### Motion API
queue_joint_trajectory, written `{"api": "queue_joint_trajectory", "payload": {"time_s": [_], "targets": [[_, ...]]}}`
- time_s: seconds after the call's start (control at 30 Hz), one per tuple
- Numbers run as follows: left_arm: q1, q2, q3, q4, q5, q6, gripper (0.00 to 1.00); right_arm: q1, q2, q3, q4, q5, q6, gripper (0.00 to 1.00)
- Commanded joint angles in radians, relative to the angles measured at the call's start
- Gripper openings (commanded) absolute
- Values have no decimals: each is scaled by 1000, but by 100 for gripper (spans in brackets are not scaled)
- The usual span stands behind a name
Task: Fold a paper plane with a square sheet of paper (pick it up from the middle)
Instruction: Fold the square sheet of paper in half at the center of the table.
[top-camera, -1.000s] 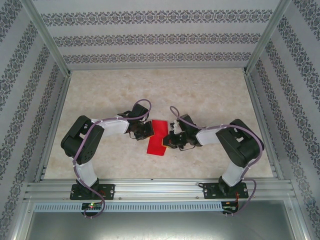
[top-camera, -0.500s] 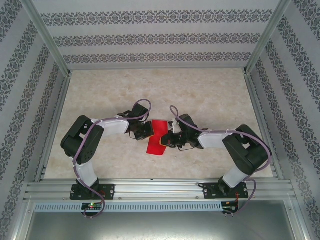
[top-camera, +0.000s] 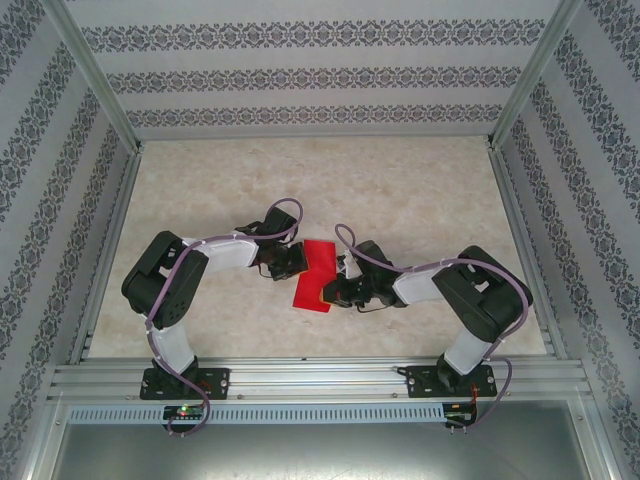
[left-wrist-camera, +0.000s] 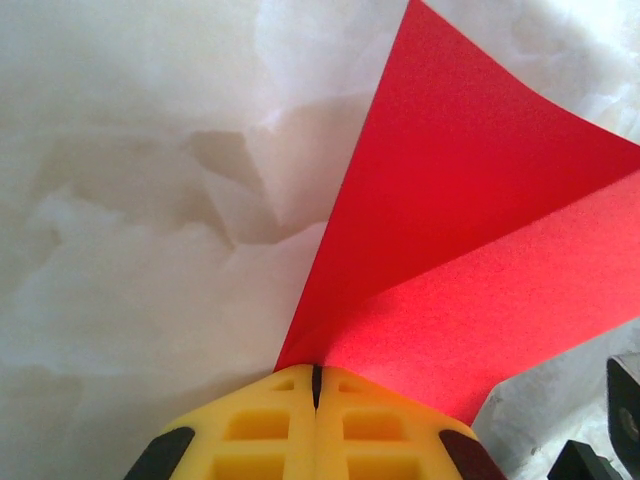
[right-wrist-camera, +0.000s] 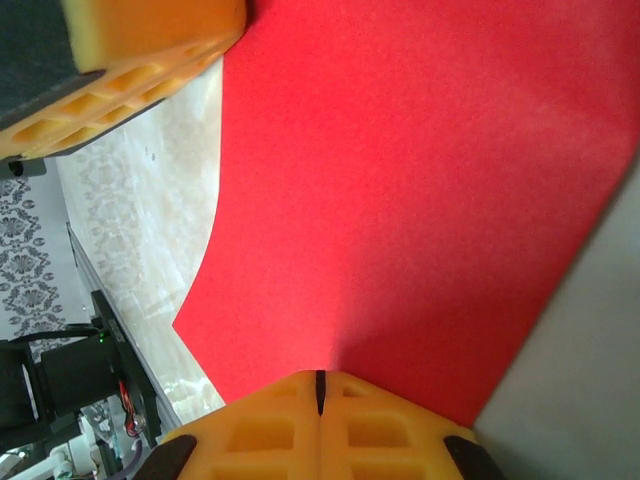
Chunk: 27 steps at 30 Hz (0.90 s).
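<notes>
Your left fingers (left-wrist-camera: 262, 432) pinch the red paper sheet (top-camera: 317, 272) at its 9 o'clock edge, your right fingers (right-wrist-camera: 385, 425) at 4 o'clock; the sheet seems creased crosswise.

bare table (top-camera: 400, 190) opens beyond the red paper (top-camera: 318, 268), patterned walls (top-camera: 300, 80) around it.

Bright, soft, even light; close views washed and soft-focused.
From above, diffuse light lies flat over the table (top-camera: 400, 190), with faint, short shadows just beside the square sheet of paper (top-camera: 315, 275). In the left wrist view the table left of the sheet bleaches to blurred, pale white, and the sheet's lower part glows lighter than its upper. In the right wrist view the sheet looks grainy and saturated; the grey area right of it is smooth blur.
</notes>
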Motion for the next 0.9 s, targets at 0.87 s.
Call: {"api": "queue_joint_trajectory", "payload": {"time_s": [0.87], "targets": [[-8, 11, -25, -82, -43, 20, 0, 73, -101, -31, 2, 33, -10, 0]]}}
